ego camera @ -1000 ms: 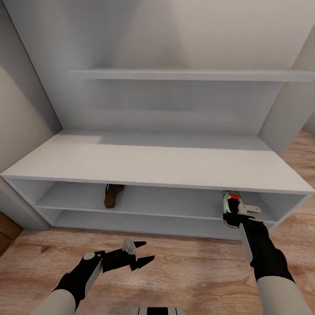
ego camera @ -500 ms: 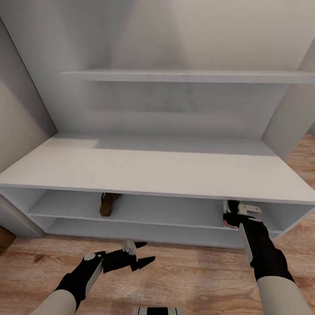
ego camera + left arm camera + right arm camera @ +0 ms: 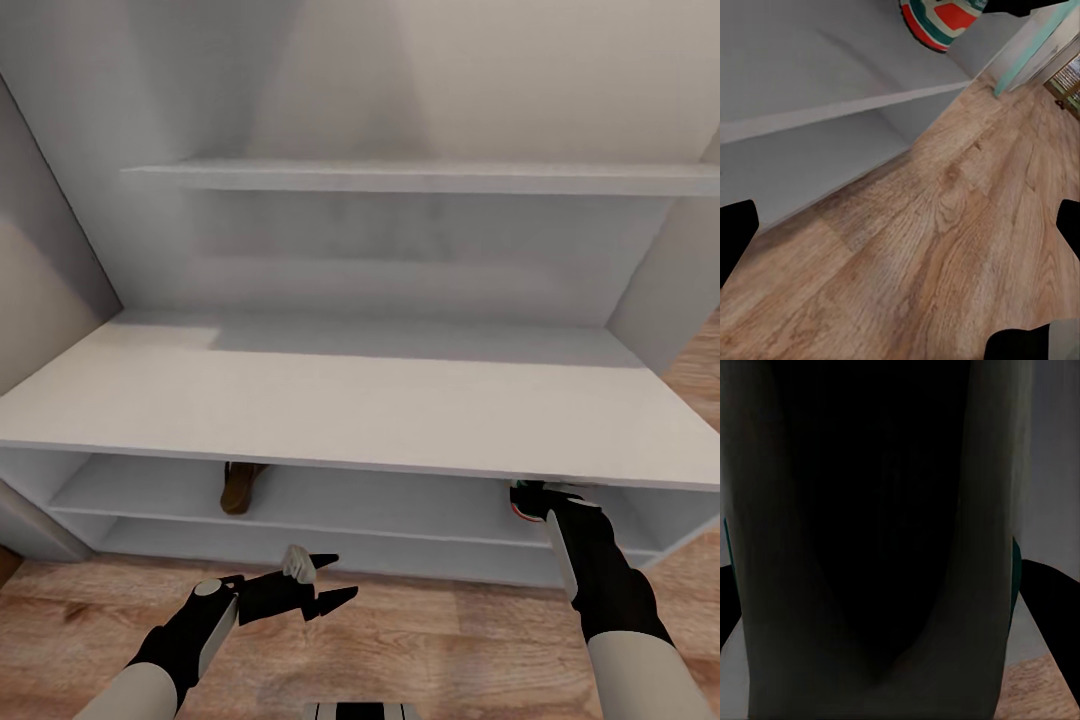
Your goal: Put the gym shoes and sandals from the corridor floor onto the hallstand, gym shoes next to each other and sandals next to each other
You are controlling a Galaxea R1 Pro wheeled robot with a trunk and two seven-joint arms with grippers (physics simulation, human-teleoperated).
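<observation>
**Reaching a gym shoe into the hallstand's upper shelf**

Looking from the head, we see our right gripper [image 3: 548,493] pushed under the broad top of the hallstand [image 3: 340,395], its fingers closed on a gym shoe [image 3: 522,499] at the upper shelf's right end. A sandal [image 3: 239,485] lies on that shelf well to the left. Our left gripper [image 3: 325,583] hangs over the corridor floor [image 3: 440,650], fingers spread and empty.

In the left wrist view, wood planks meet the rack's base, and the shoe's red-and-teal heel [image 3: 941,19] sits above.

In the right wrist view, a dark, blurred shape blocks nearly everything.
</observation>
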